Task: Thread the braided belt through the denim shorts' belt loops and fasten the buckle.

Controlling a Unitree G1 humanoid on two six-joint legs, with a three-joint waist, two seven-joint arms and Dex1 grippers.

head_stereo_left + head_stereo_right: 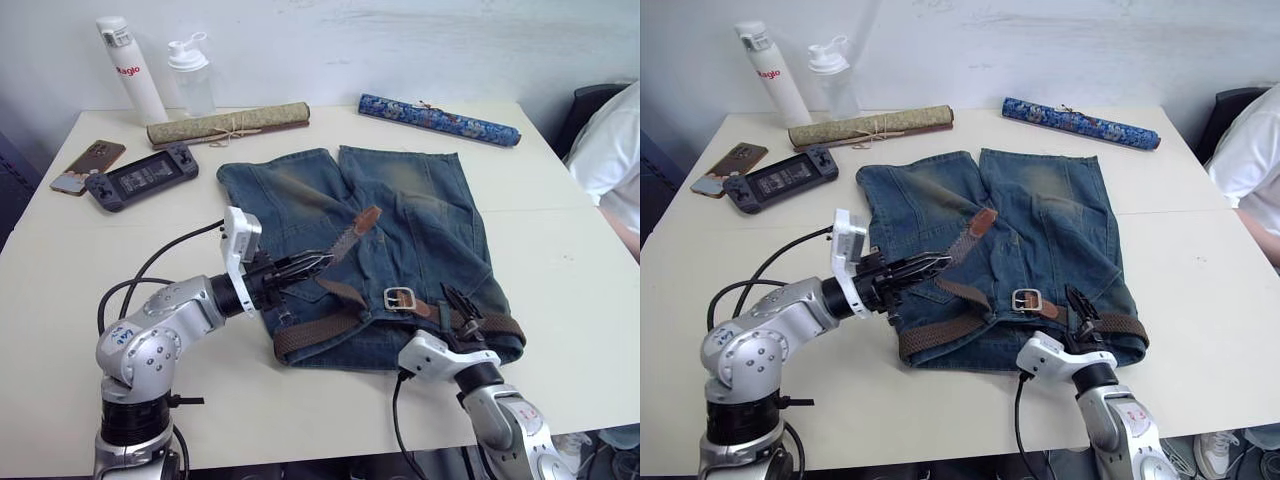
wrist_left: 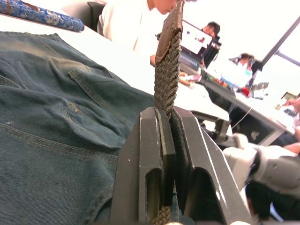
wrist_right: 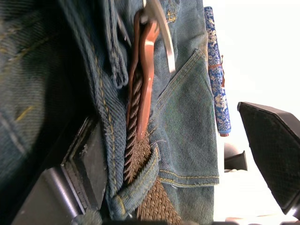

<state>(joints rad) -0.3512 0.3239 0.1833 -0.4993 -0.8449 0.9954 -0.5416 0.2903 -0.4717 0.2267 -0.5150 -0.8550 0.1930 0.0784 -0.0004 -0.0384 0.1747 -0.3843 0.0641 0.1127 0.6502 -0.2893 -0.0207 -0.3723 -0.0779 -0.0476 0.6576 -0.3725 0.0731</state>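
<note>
Belt work under way: left gripper (image 1: 318,261) pinches the limp braided belt (image 1: 320,330) behind its stiffer leather tip, the best hold. Right gripper (image 1: 460,305), jaws wide, sits at four o'clock from the buckle (image 1: 399,298) on the soft denim shorts (image 1: 420,215).

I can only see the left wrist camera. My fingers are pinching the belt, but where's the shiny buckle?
Observer: The buckle lies on the shorts near the waistband, not fastened.
Operator: Is the other hand holding something?
Observer: No. The right gripper is open at the waistband, close to the belt.
Operator: Is the belt in any loops?
Observer: Yes. The right wrist view shows it passing under one loop.
</note>
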